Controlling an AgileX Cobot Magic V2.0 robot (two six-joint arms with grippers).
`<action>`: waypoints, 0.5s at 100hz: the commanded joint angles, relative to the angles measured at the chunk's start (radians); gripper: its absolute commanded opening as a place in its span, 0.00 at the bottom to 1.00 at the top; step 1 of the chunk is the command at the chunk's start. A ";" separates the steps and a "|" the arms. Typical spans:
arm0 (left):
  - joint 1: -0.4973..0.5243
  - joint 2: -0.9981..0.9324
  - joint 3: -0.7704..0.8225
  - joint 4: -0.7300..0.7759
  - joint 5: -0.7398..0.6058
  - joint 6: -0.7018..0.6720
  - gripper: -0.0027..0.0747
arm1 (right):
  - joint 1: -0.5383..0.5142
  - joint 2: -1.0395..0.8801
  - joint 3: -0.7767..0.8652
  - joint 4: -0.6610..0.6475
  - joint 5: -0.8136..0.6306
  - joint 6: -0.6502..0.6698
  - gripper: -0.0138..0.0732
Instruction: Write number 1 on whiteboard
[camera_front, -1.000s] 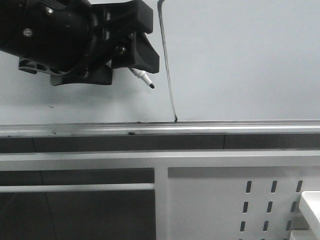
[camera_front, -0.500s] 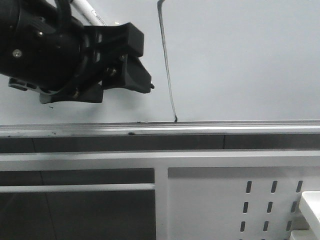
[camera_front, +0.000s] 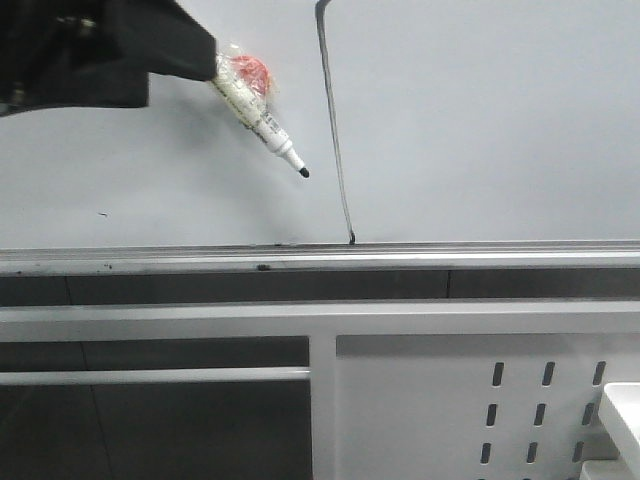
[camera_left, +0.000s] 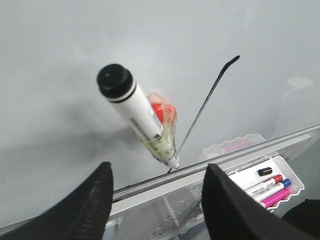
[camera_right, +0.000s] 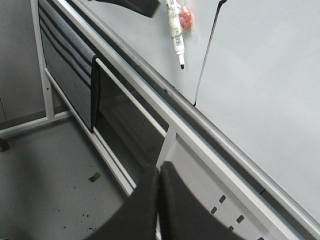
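Observation:
The whiteboard (camera_front: 480, 120) carries the number 1 (camera_front: 335, 130), a long, nearly vertical black stroke with a hook at its top, ending at the rail. A white marker (camera_front: 262, 125) with a red lump taped to it rests tilted against the board, left of the stroke, tip down. My left gripper (camera_front: 190, 55) is at the upper left, by the marker's rear end. In the left wrist view my left gripper (camera_left: 157, 167) is open, both fingers clear of the marker (camera_left: 140, 117) and the stroke (camera_left: 207, 107). My right gripper (camera_right: 159, 172) is shut and empty, low and away from the board (camera_right: 270, 75).
A silver rail (camera_front: 450, 250) runs along the board's lower edge. Below it is a white perforated panel (camera_front: 480, 400) and the stand's frame. A white tray (camera_left: 290, 167) holding several coloured markers sits below the rail at the right.
My left gripper has moved up and left, off the marker, and its jaws now stand wide apart. The marker stays against the board left of the stroke.

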 joint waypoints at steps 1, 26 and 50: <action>0.001 -0.117 0.034 -0.005 -0.073 0.007 0.42 | -0.004 0.011 -0.023 0.002 -0.084 -0.001 0.10; 0.001 -0.451 0.141 0.123 0.068 0.082 0.01 | -0.004 0.007 -0.023 -0.009 -0.154 -0.001 0.10; 0.001 -0.639 0.141 0.197 0.274 0.084 0.01 | -0.004 0.007 -0.023 -0.009 -0.165 -0.001 0.10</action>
